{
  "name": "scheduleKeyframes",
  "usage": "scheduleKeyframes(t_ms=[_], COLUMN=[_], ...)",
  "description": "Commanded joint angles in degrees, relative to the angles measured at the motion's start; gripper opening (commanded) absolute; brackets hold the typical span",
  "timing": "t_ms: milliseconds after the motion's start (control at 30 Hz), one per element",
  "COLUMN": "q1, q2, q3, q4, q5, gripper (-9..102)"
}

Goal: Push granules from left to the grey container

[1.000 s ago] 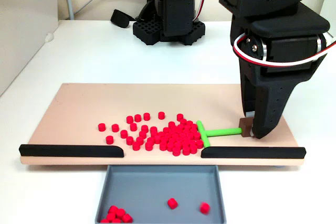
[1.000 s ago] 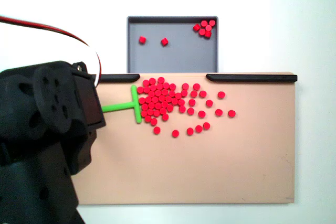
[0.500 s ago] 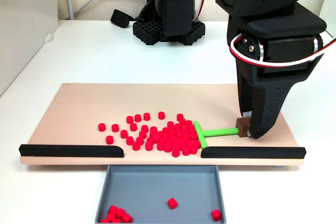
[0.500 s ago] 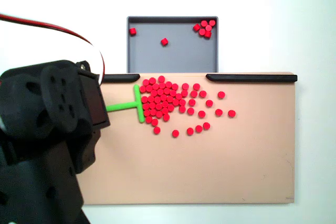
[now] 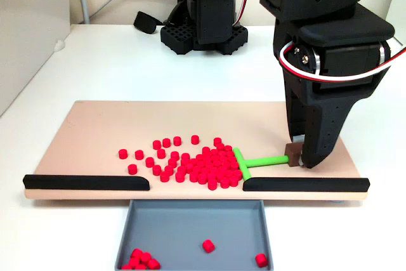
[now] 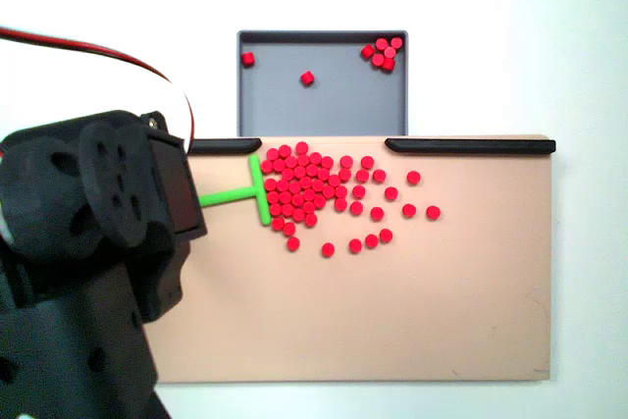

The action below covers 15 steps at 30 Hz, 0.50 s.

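- Sweeping is the step in hand: the green T-shaped pusher (image 5: 246, 162) has its crossbar against the right edge of the main pile of granules (image 5: 206, 165) in the low front fixed view, at the centre of the frame.
- The white table (image 5: 127, 68) fills both fixed views, with a pale wall or panel at the upper left of the front view and a white cable at the top.
- The black arm takes the right of the front view and the lower left of the top-down fixed view; a second black base stands at the top centre of the front view.
- The beige board (image 6: 442, 321) lies across the middle, with two black strips (image 5: 85, 182) along its near edge and a gap between them.
- The grey container (image 5: 143, 220) sits just below that gap at the bottom centre of the front view, and at the top centre of the top-down view (image 6: 339, 105); a few granules already lie in it, a cluster in one corner and two singles.
- The gripper (image 5: 298, 157) comes down at the right of the board; its fingers seem closed on a small brown block at the pusher's stem end, though the contact is partly hidden.
- Most granules are packed just behind the gap; some lie scattered to the left in the front view.
- I judge the next move should turn the push toward the gap, since a straight sideways sweep would carry the pile along the strip.
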<state>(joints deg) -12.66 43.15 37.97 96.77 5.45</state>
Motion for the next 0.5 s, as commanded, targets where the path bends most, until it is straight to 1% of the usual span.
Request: scheduleKeyframes(t_ms=[0, 467], q1=[0.62, 1.49], q2=[0.09, -0.35], q3=[-0.79, -0.79], q4=[-0.18, -0.18], q5=[-0.62, -2.11], gripper=[0, 0])
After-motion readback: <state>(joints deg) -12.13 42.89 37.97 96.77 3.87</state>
